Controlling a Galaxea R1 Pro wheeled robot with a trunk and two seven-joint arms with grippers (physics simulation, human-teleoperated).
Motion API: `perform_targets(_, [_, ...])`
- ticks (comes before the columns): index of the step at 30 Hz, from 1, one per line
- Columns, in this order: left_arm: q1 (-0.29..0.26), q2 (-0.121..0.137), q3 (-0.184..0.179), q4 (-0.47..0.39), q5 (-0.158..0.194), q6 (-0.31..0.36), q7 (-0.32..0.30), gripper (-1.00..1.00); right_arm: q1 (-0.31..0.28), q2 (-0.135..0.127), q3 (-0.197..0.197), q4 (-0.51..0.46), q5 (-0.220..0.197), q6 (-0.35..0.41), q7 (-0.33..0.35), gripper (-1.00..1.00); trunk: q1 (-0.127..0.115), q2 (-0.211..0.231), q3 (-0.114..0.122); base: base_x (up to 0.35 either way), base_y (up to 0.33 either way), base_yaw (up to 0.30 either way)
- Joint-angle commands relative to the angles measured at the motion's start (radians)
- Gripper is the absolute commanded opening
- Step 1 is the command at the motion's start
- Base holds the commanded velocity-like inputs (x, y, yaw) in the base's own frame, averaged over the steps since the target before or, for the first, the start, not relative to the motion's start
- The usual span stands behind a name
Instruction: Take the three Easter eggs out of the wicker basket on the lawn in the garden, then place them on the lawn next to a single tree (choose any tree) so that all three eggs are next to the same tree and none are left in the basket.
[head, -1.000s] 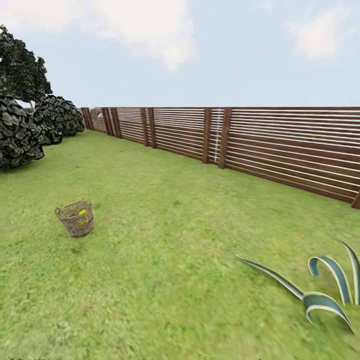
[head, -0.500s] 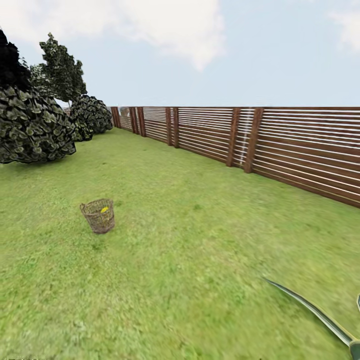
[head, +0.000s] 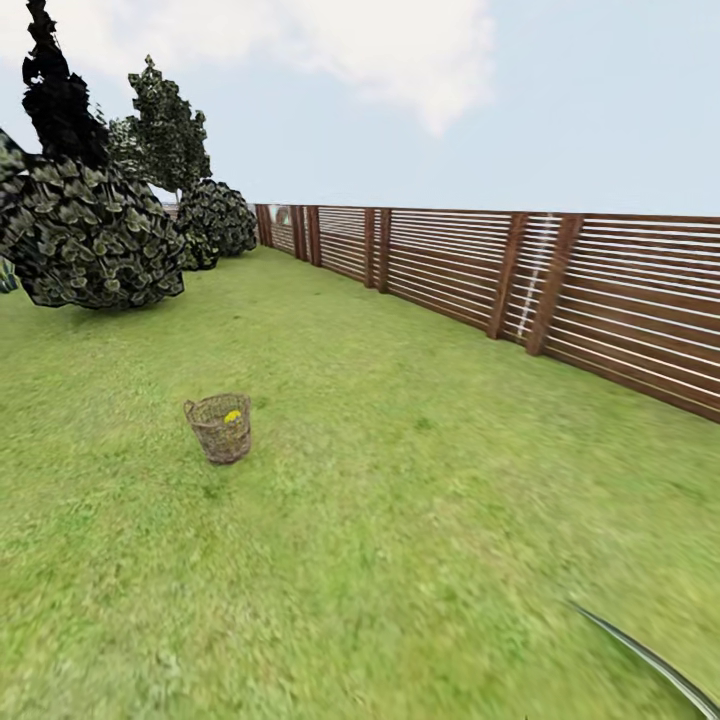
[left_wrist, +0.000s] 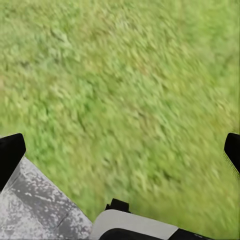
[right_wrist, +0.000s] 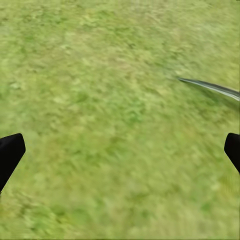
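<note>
The wicker basket (head: 219, 428) stands upright on the lawn (head: 400, 520), with open grass on every side of it. Inside it, near the rim, a yellow spot of an Easter egg (head: 232, 416) shows; how many eggs are there I cannot tell. Far behind the basket a round bush (head: 85, 240) sits at the lawn's edge, with a near-black tree (head: 58, 95) above it and a leafy tree (head: 168, 125) further back. The slatted wooden fence (head: 520, 280) closes the lawn well to the basket's right. A long plant leaf (head: 650, 660) lies on the grass nearer the camera than the basket.

Left gripper (left_wrist: 120, 150) and right gripper (right_wrist: 120, 150) hang over bare grass, fingers spread wide, holding nothing.
</note>
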Motion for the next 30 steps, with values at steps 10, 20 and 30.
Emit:
perform_targets(10, [-0.001,-0.001,0.006,0.001,-0.005,-0.002,0.001,1.00,-0.001,-0.001,-0.001,0.001,-0.010,-0.004,0.001,1.00,0.001,-0.002,-0.002,0.306,-0.149,0.006])
perform_targets(20, [-0.001,-0.001,0.005,0.001,-0.005,-0.002,0.002,1.00,-0.001,-0.001,-0.002,0.000,-0.011,-0.004,0.001,1.00,0.001,-0.002,0.006,0.260,-0.241,0.155])
perform_targets(30, [-0.001,0.000,0.005,0.001,-0.005,-0.002,0.001,1.00,-0.001,-0.005,-0.003,0.000,-0.011,-0.004,0.000,1.00,0.001,-0.002,0.016,0.296,-0.095,0.196])
